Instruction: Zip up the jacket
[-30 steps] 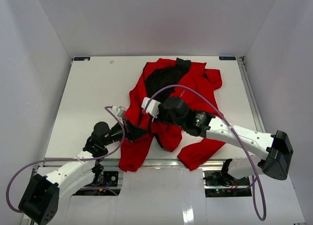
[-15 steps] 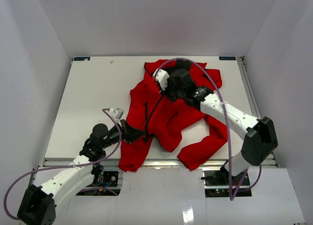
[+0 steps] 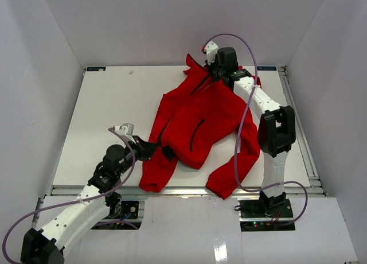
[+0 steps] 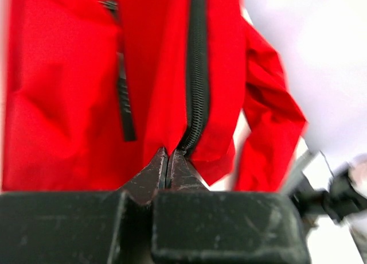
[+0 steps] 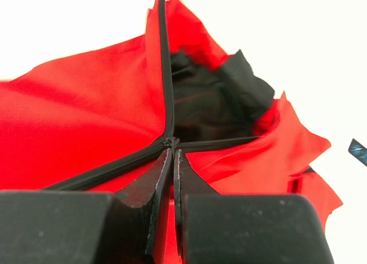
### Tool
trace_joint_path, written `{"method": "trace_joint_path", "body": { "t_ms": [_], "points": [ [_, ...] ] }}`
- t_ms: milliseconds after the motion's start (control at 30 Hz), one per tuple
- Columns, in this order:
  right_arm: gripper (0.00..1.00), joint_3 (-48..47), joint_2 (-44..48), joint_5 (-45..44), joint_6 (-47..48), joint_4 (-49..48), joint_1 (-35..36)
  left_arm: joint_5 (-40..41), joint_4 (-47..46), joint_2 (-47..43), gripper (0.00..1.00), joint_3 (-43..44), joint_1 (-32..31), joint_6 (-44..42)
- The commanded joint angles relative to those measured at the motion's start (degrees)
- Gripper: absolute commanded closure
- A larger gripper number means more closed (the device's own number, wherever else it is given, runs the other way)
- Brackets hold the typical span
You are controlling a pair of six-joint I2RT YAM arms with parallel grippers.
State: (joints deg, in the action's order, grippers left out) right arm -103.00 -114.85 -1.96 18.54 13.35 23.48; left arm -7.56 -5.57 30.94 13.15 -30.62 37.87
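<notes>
The jacket (image 3: pixel 206 120) lies on the table (image 3: pixel 103 103), a bit right of the middle; it is stretched out long, from its bottom edge near the front of the table up to its collar at the far edge; the collar end is lifted up off the table; one sleeve (image 3: pixel 238 166) trails down toward the near edge on the right.

The left end effector (image 3: pixel 155 148) is at the bottom edge of the jacket; in the left wrist view its fingers (image 4: pixel 150 175) are pressed tight together and pinch the red cloth right at the foot of the zipper (image 4: pixel 196 74); above that spot the teeth are joined in one black line; a small pocket zip (image 4: pixel 123 97) runs just beside it.

The right end effector (image 3: pixel 213 69) is up at the collar end; in the right wrist view its fingers (image 5: pixel 152 183) are almost together, with only a thin gap; the slider (image 5: pixel 170 142) sits right at their tips; I think they hold its little pull tab, but the tab itself is hidden.

On one side of the slider the teeth are joined; past it the two rows split apart, and the black lining (image 5: pixel 200 103) shows between them.

So most of the zipping looks done; what is left is the open bit at the top by the collar; the slider needs to go up to the end of both rows; after that both end effectors can let go.
</notes>
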Motion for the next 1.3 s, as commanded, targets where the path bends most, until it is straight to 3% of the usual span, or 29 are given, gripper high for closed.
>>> {"method": "trace_joint_path", "body": {
  "t_ms": [0,133,267,400,600,767,1000,1100,1267],
  "points": [
    [0.92,-11.44,-5.36,-4.73,-0.3,-8.57,-7.97,13.37,2.69,2.03,1.0,1.46,-0.14,-0.38],
    [0.92,-20.34,-10.63,-3.5,-0.52,-8.77,-11.39,23.48,-0.65,3.31,1.0,0.61,0.16,1.08],
    [0.92,-21.4,-12.35,-1.72,-3.41,-11.65,-16.15,33.43,-3.41,5.72,1.0,2.24,1.83,1.83],
    [0.92,-19.2,-11.8,-0.24,-8.53,-14.77,-20.37,35.59,-6.09,10.28,1.0,5.27,7.46,0.22],
    [0.92,-11.01,-8.57,-1.57,-13.25,-23.15,-23.93,27.61,-8.62,19.51,1.0,12.71,21.94,-1.7],
    [0.92,-8.61,-7.11,-1.83,-13.46,-25.72,-25.15,21.06,-10.42,23.66,1.0,16.93,29.35,-3.15],
    [0.92,-3.01,-3.03,5.13,-13.12,-29.87,-24.45,9.67,-16.98,22.64,1.0,12.67,30.09,-4.72],
    [0.92,-2.58,-2.23,6.26,-11.08,-30.04,-23.49,0.19,-21.03,20.66,1.0,8.75,29.99,-3.01],
    [0.92,-3.56,-2.22,5.16,-8.7,-28.52,-19.0,-7.34,-23.71,18.54,1.0,3.63,27.32,-0.17]
  ]
}}
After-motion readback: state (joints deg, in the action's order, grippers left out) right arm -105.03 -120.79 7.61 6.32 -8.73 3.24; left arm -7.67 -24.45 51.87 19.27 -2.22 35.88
